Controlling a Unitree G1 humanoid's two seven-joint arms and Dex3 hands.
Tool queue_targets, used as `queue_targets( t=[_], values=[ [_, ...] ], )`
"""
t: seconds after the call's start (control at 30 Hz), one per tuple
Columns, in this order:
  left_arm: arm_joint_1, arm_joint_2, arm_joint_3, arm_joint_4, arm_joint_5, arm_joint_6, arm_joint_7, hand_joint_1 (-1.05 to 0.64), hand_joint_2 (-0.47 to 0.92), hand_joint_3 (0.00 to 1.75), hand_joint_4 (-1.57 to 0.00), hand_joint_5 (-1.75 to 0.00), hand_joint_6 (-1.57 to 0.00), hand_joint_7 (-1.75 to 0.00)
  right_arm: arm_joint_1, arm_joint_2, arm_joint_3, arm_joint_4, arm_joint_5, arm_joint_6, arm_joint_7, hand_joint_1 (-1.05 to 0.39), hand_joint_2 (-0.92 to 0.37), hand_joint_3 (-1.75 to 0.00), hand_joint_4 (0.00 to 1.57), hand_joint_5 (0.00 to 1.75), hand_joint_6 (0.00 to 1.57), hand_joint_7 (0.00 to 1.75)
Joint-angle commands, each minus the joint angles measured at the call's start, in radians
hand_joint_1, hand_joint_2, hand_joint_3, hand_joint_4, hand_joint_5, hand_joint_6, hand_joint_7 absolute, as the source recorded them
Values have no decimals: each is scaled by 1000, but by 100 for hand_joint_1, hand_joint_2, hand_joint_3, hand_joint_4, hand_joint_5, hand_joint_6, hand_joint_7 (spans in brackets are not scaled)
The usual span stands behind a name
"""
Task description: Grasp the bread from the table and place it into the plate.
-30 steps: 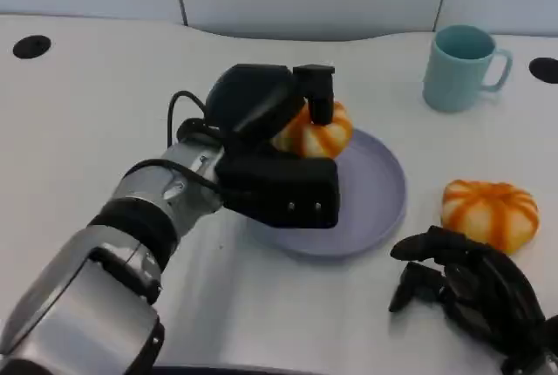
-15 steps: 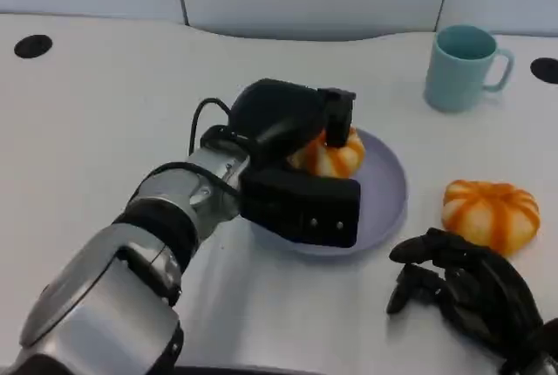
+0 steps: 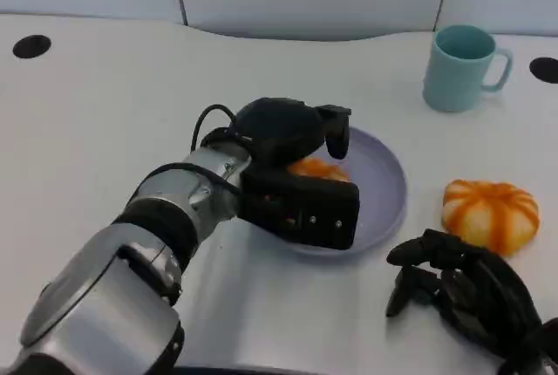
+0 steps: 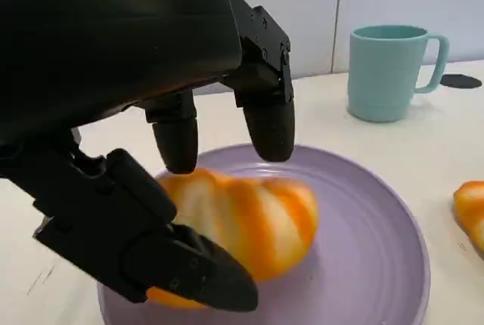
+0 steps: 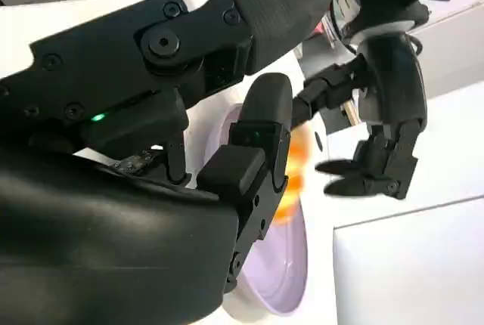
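Lying on the purple plate [image 4: 393, 264], the bread [image 4: 242, 223] sits directly between the left hand's [image 3: 292, 161] spread fingers [image 4: 268, 125]: upper fingers hang just above its top, apparently clear of it, while the thumb lies low along its near side, contact uncertain. Its long axis seems to run across the opening. The right hand [image 3: 466, 292] rests curled, empty, beside a second bread [image 3: 488, 212] on the table [image 3: 87, 131].

— What surfaces are shown?
— A smooth matt white table [image 3: 105, 96], a round lavender plate [image 4: 378, 249] with a satin sheen, and a matt teal plastic mug [image 3: 460, 68].
— And the rest?
— A glazed, orange-striped bread roll [image 4: 249, 219]; a brushed silver metal forearm [image 3: 166, 209]; a black matt plastic left hand [image 3: 292, 161].
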Motion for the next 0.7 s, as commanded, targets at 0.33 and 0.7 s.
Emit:
queue_targets(
  t=[0.33, 0.7],
  values=[
    [-23, 13, 10, -7, -12, -10, -20, -82, 92, 2, 0, -121, -9, -89, 18, 0, -7, 21, 0, 8, 10, -50, -92, -7, 69, 142, 80, 77],
    [-23, 13, 11, -7, -11, -10, -20, -82, 92, 2, 0, -121, -10, -88, 18, 0, -7, 22, 0, 8, 11, -50, -92, -7, 69, 142, 80, 78]
  ],
)
